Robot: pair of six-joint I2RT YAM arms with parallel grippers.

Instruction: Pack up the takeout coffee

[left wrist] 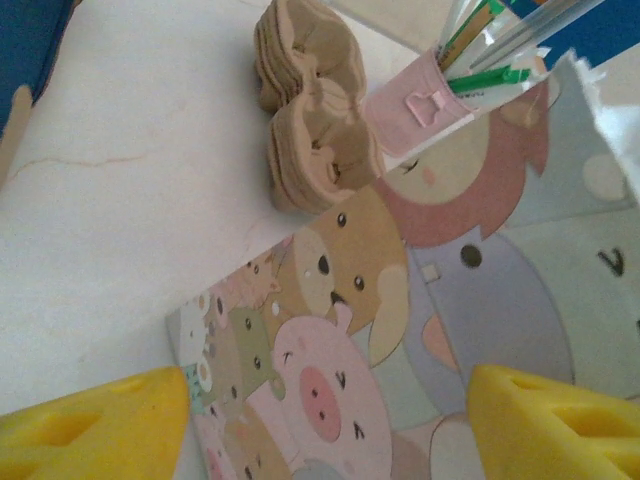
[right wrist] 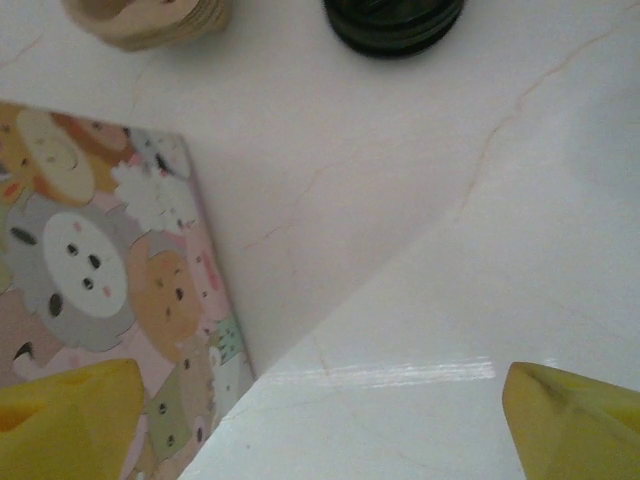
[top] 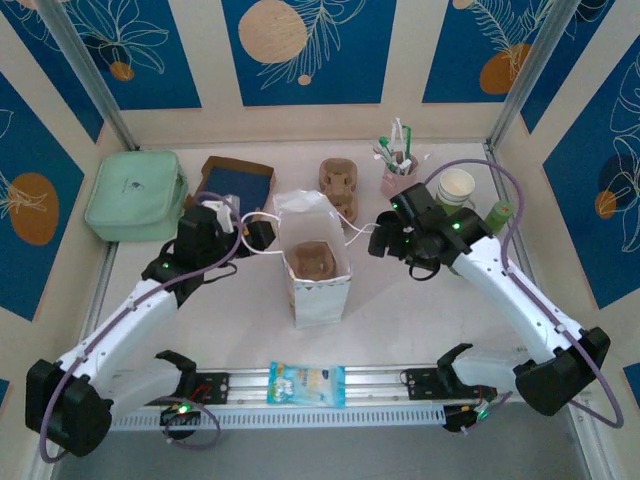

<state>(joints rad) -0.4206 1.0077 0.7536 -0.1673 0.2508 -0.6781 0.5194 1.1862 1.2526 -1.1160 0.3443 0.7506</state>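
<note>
Coffee cup (right wrist: 393,18), black lid: on surface (right wrist: 450,200) outside bag (top: 318,290), not yet packed. Left fingers (left wrist: 90,415), right fingers (right wrist: 60,410): apart, empty.

My left arm (top: 120,330), white-shelled with black joints, climbs from its base at the lower left of the overhead frame toward the centre, where its black two-finger left gripper (top: 252,235) points right. My right arm (top: 520,300), of the same build, rises from the lower right, and its right gripper (top: 383,242) points left, facing the other across the middle. In each wrist view my yellow foam fingertips (left wrist: 100,425) (right wrist: 70,415) sit in the two bottom corners of the frame, spread wide apart.
</note>
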